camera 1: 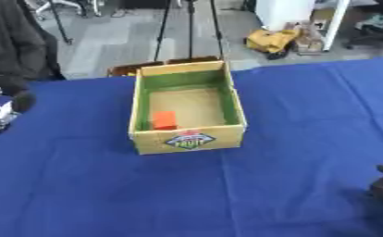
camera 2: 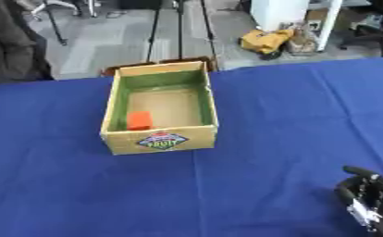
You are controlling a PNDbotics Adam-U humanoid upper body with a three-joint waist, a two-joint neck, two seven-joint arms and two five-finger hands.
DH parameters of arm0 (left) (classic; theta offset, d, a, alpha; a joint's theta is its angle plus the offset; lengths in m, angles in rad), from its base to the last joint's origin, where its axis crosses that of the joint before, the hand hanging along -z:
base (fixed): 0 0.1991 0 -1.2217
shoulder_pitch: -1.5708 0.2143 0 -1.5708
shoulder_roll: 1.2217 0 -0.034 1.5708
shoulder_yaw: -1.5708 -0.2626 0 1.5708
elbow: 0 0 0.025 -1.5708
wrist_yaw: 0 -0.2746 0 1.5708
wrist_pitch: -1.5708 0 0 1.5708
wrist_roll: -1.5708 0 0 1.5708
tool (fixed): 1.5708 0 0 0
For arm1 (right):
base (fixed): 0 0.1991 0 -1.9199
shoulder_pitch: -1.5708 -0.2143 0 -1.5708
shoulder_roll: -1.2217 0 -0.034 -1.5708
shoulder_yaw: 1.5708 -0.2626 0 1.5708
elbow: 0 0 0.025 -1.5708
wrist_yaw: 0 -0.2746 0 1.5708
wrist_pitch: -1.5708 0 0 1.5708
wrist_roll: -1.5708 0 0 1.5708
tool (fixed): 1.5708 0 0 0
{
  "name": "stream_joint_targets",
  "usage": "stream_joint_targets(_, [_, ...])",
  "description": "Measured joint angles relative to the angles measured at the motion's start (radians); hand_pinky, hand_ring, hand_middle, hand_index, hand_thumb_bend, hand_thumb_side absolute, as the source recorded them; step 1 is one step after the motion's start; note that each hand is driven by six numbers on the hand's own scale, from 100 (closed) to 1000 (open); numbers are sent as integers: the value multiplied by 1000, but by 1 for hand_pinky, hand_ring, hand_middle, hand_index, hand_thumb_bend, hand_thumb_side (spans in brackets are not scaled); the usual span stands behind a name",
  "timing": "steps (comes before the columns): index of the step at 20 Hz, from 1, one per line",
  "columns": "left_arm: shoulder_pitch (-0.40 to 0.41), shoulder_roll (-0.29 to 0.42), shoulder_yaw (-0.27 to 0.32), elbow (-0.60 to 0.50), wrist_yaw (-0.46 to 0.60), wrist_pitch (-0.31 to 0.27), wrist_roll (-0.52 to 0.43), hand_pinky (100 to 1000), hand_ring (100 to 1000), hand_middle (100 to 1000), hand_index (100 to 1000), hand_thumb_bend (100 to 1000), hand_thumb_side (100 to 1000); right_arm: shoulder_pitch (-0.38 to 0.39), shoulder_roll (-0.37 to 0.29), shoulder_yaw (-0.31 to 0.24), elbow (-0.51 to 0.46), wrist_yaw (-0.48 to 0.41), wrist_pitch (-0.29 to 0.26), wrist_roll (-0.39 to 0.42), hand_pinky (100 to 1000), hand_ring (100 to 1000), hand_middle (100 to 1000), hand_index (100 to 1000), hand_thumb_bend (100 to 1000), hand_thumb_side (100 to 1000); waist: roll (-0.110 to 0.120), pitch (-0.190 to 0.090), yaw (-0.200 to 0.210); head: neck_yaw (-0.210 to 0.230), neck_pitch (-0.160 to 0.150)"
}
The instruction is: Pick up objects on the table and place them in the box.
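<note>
Black and curled, the right hand (camera 2: pixel 366 200) sits at the lower right of the frame, holding nothing; the right eye view shows its bent fingers, where the left eye view catches only a dark edge. At the left edge of the left eye view alone appears the left hand (camera 1: pixel 2 112), and whether it is spread or curled I cannot tell. Well apart from both, on the blue tablecloth (camera 1: pixel 292 185), the cardboard fruit box (camera 1: pixel 188 139) stands at centre with an orange block (camera 1: pixel 164 120) in its near-left corner.
</note>
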Motion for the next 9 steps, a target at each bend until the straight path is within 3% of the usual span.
stream_joint_targets(9, [32, -19, 17, 0, 13, -5, 11, 573, 572, 629, 883, 1000, 633, 0, 0, 0, 0, -4, 0, 0, 792, 579, 557, 814, 539, 455, -7, 0, 9, -1, 0])
